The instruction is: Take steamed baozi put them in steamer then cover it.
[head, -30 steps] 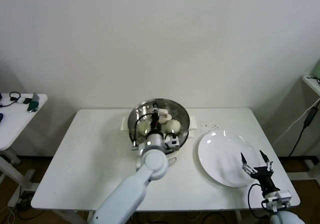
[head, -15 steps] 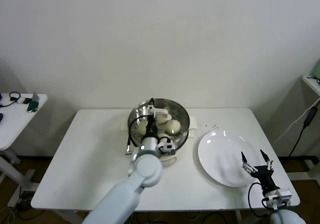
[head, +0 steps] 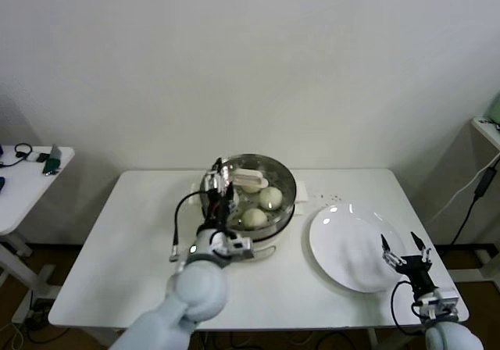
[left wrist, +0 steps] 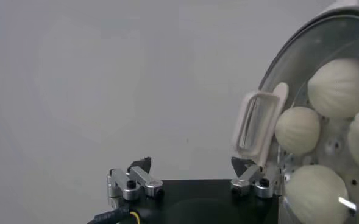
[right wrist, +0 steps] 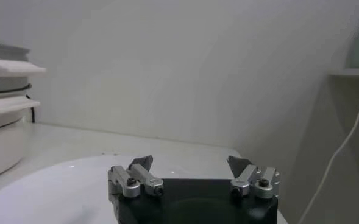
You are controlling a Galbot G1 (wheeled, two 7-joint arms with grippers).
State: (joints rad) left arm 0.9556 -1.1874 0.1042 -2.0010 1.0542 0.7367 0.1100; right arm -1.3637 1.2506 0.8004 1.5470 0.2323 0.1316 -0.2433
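Observation:
The steamer (head: 287,192) stands at the table's back centre with the glass cover on it, its cream handle (head: 248,180) on top. Through the glass I see steamed baozi (head: 270,198) inside; the left wrist view shows four (left wrist: 297,129) under the cover (left wrist: 289,67). My left gripper (head: 223,181) hovers over the pot's left rim, open and empty, one fingertip close beside the handle (left wrist: 257,125). My right gripper (head: 405,251) waits open over the right edge of the white plate (head: 344,244).
The white plate (right wrist: 63,182) lies right of the steamer, near the front right corner. A small side table (head: 27,180) with gadgets stands far left. A shelf and cable (head: 476,194) are at the far right.
My left gripper has opened and let go of the cover's handle, then shifted left and back off it. The cover stays on the steamer. The right arm barely moved.

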